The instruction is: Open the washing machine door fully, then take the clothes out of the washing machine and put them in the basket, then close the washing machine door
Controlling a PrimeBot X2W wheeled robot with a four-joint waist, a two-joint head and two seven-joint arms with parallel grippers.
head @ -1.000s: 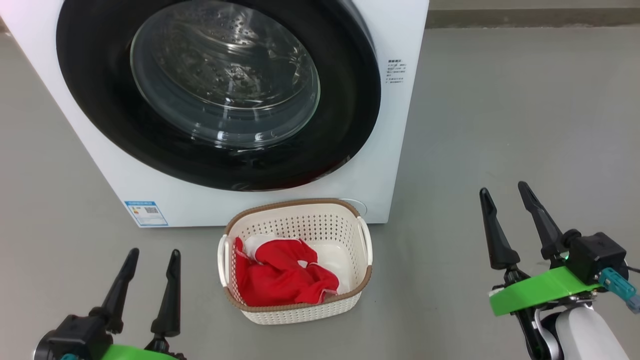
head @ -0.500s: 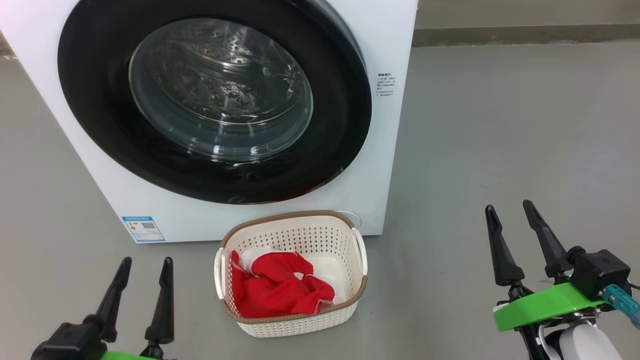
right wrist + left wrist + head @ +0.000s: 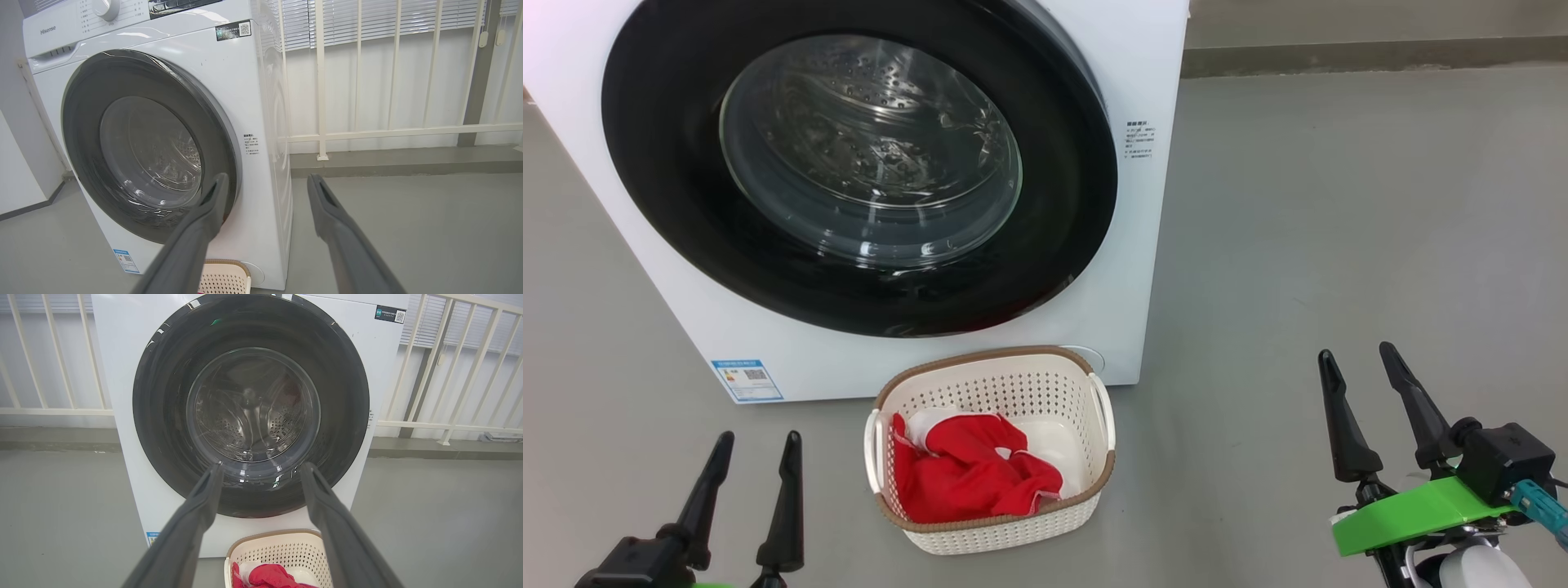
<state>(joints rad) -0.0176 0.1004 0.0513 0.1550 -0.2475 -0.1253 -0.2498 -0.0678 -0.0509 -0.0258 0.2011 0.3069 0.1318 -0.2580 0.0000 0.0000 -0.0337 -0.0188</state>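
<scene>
Door (image 3: 870, 155) is shut, sitting flush against the front of the washer (image 3: 1131, 245), and you can see the steel drum through the glass. The clothes (image 3: 968, 482) are in the basket (image 3: 996, 535), a red heap with a bit of white, bunched toward its left side. The basket stands on the floor (image 3: 1339, 204) just in front of the washer's bottom edge, under the right half of the door. Can't tell if it actually touches the front.

Both grippers are spread wide with nothing in them. The left gripper (image 3: 759, 441) hovers left of the basket, apart from it, fingers pointing at the washer. The right gripper (image 3: 1356, 353) is way off to the right over bare floor, well apart from both basket and washer. The left wrist view looks straight at the door between its fingers, with the basket at the bottom edge.
</scene>
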